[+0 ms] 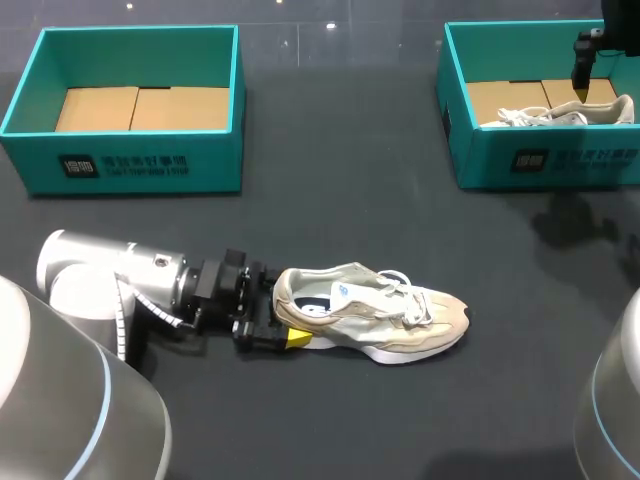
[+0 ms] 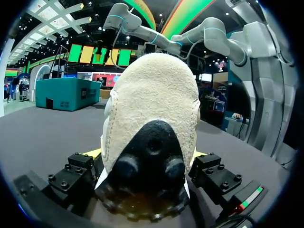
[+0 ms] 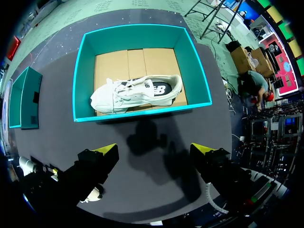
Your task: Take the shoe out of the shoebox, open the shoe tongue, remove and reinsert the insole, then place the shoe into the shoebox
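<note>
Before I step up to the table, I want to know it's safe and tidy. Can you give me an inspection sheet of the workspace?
Surface: dark table, no spills seen.
Job's things: beige shoe standing on its sole on the table; white shoe inside the right shoebox; left shoebox holds only its cardboard base.
Clutter: nothing seen.
End effectors: left end effector shut on the beige shoe's heel; right end effector open, raised near the right shoebox, touching nothing.
Cables: striped cable along the left arm's wrist.
Surroundings: nothing seen reaching over the table.
</note>
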### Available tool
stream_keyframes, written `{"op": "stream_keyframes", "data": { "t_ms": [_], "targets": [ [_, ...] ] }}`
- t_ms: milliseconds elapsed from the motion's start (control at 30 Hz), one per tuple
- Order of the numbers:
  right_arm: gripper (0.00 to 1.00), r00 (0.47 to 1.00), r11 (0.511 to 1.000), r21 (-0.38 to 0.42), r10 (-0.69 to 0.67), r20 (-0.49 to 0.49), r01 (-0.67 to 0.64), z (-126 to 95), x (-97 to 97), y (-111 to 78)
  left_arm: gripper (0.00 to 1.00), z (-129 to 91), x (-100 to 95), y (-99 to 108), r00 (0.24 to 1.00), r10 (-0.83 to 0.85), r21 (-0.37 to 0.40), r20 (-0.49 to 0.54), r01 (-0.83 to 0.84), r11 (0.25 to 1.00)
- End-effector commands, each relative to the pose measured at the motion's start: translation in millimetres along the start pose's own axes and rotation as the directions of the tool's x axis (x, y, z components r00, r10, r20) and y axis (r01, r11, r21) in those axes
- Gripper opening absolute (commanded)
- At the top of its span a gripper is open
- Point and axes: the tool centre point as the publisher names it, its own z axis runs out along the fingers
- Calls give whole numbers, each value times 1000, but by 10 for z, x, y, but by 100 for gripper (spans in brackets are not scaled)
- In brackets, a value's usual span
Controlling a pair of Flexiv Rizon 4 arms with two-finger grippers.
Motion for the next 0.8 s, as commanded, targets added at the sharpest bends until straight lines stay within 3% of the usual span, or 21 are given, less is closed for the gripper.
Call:
{"op": "stream_keyframes", "data": {
  "t_ms": [33,200,233,267,400,800],
  "targets": [
    [100,1000,1000,-1,1,1,-1,3,4,-4,100,30,-27,9,1000,6,2,-10,-6,1000],
    [100,1000,1000,-1,1,1,-1,3,4,-4,100,46,-40,3,1000,12,1,-11,-12,1000],
    [100,1000,1000,-1,1,1,-1,3,4,-4,73,47,-45,6,1000,12,0,-10,-12,1000],
    [100,1000,1000,-1,1,1,-1,3,4,-4,55,48,-47,8,1000,11,0,-10,-11,1000],
    [100,1000,1000,-1,1,1,-1,3,4,-4,0,46,-47,24,1000,11,0,-10,-11,1000],
    [100,1000,1000,-1,1,1,-1,3,4,-4,0,-11,-18,32,1000,12,-1,23,-12,1000]
  ]
}}
